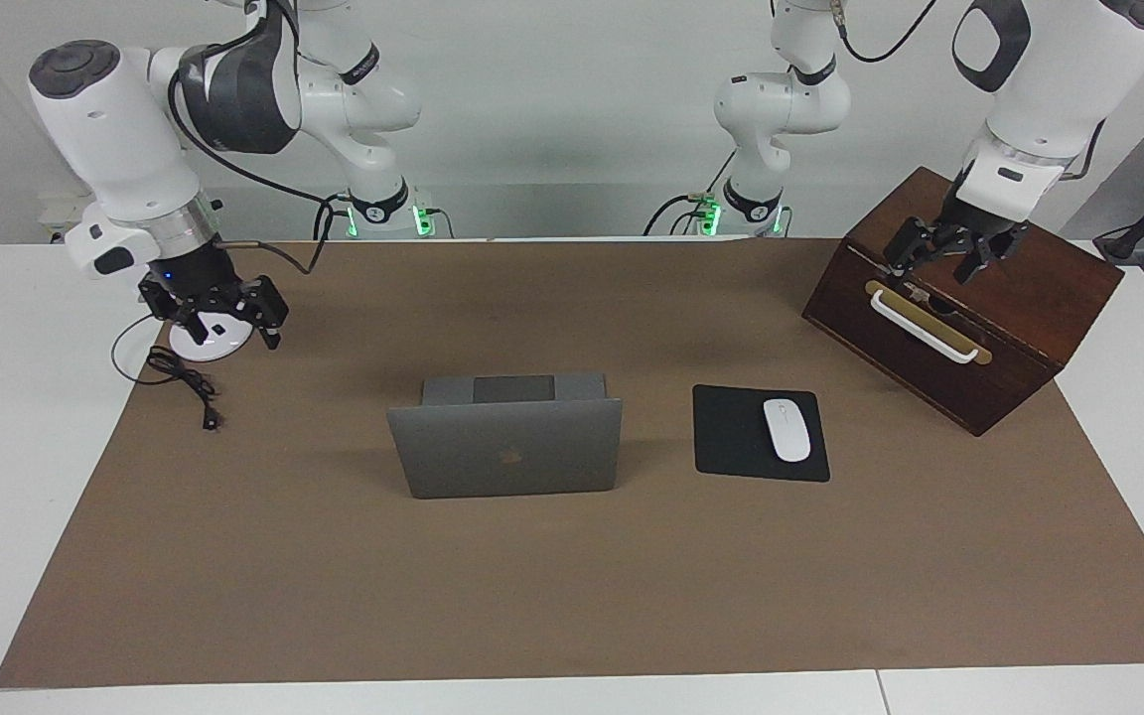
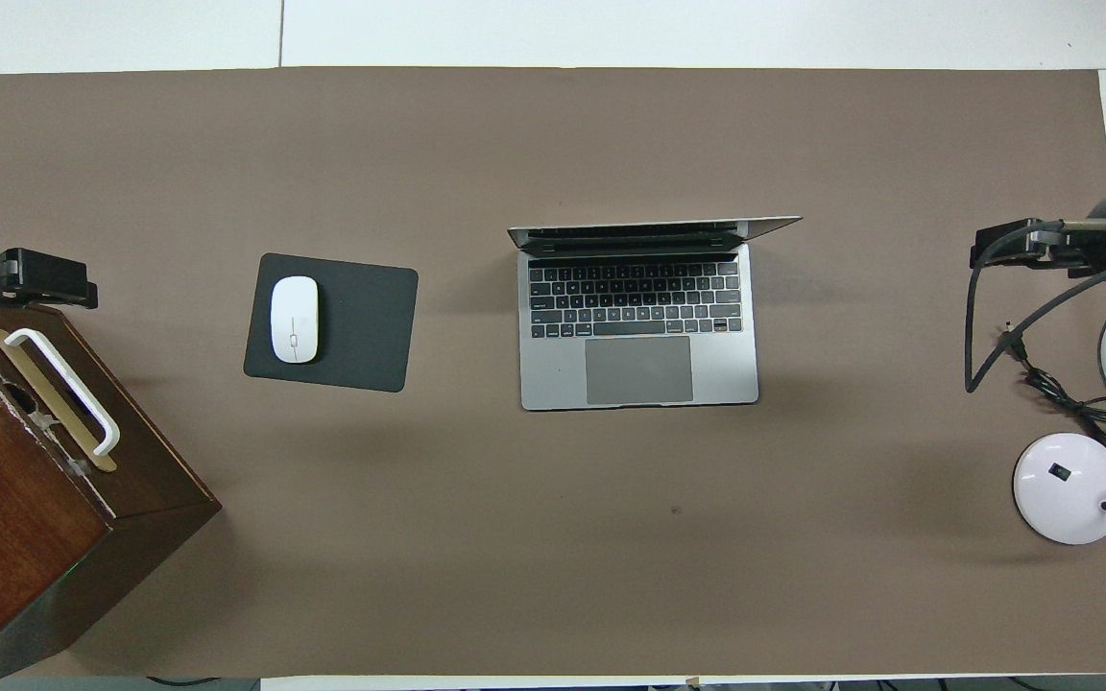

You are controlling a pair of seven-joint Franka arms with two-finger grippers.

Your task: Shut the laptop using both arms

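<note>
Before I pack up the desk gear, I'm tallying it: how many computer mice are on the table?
1. The white mouse lies on the black mouse pad, beside the open laptop, toward the left arm's end of the table. Nothing suggests another, though the wooden box could hide something.

The laptop (image 1: pixel 505 447) has a matt, smooth silver-grey metal shell, with dark matt keys and a smooth grey trackpad on its deck. The tabletop (image 2: pixel 15 38) is smooth white, overlaid with a matt brown paper-like sheet (image 1: pixel 572 586). The mouse pad (image 2: pixel 351 326) looks like matt black cloth, and the mouse (image 2: pixel 294 320) on it is glossy white plastic. The box (image 1: pixel 969 328) is dark wood with a slight sheen, bearing a glossy white handle (image 1: pixel 925 323) on a brass-coloured plate. The round base (image 2: pixel 1069 488) is glossy white plastic.
</note>
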